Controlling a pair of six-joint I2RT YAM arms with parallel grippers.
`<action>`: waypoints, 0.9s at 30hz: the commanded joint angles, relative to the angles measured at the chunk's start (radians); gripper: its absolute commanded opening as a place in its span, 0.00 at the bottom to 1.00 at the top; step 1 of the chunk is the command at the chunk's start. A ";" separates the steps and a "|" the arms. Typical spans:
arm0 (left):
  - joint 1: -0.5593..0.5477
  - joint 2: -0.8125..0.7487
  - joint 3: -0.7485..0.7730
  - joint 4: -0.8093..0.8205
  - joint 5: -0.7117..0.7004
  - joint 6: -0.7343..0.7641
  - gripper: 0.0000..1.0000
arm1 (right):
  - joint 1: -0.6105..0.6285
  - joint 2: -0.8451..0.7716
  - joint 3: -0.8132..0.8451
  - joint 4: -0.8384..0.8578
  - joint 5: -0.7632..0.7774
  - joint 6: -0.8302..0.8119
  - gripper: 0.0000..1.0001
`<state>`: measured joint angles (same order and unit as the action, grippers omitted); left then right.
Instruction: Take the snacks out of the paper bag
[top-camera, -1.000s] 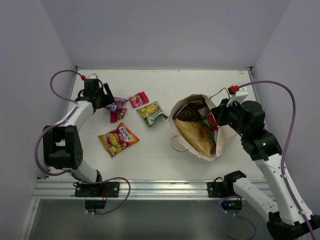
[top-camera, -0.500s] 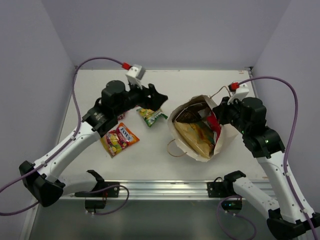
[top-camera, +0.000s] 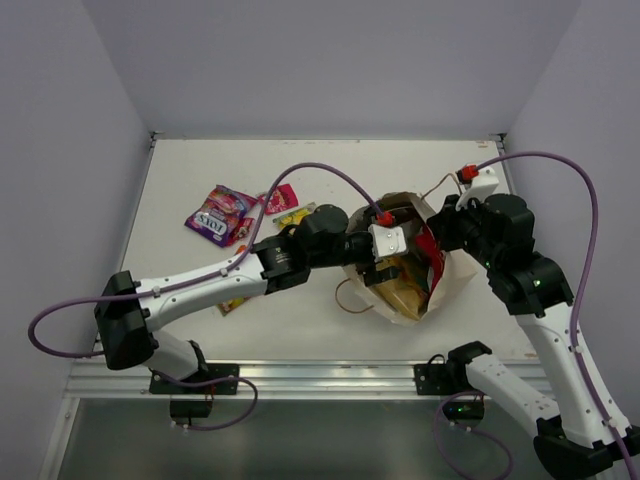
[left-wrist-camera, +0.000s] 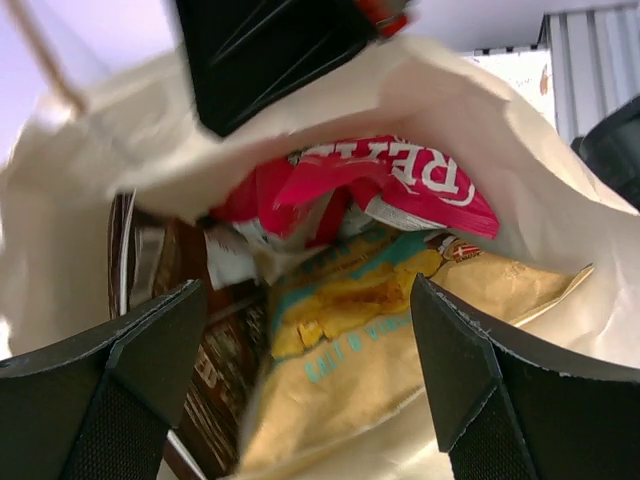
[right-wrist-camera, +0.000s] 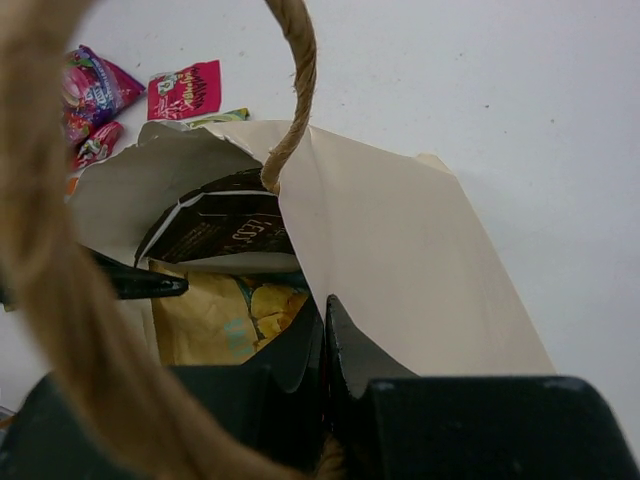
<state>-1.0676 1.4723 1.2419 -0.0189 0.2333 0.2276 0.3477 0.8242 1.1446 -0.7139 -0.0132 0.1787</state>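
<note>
At the right of the white table top (top-camera: 330, 165), a tall cream paper carrier bag (top-camera: 455, 275) sits with its mouth open toward the overhead camera, and one thin brown cord handle (right-wrist-camera: 297, 90) arches above its rim. The right gripper (right-wrist-camera: 323, 312) has its jaws pressed together on the far right edge of the bag, with the paper wall pinched between them. The left arm extends across the table from the near left, and the left gripper (left-wrist-camera: 308, 290) is inside the bag's mouth with its jaws spread wide and nothing between them. Just past its black fingers (left-wrist-camera: 110, 400) lie a crumpled glossy red packet (left-wrist-camera: 400, 185), a larger tan pouch printed with yellow crisps (left-wrist-camera: 370, 350) below it, and a dark brown pouch (left-wrist-camera: 205, 350) against the left wall. On the table to the left of the bag are a purple glossy packet (top-camera: 220, 212), a small pink packet (top-camera: 283, 197) and a green-yellow packet (top-camera: 293, 216) partly hidden by the left arm.
</note>
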 joint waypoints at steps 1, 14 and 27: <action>-0.037 0.017 0.036 0.149 0.018 0.286 0.89 | 0.007 -0.010 0.046 0.005 -0.013 -0.007 0.04; -0.043 0.268 0.203 0.106 0.118 0.403 0.78 | 0.008 -0.008 0.047 0.017 -0.051 -0.005 0.04; -0.043 0.274 0.206 0.060 0.109 0.392 0.00 | 0.008 -0.031 0.007 0.039 0.002 -0.005 0.01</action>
<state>-1.1084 1.8202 1.4734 0.0330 0.3557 0.6197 0.3489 0.8177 1.1458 -0.7181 -0.0357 0.1753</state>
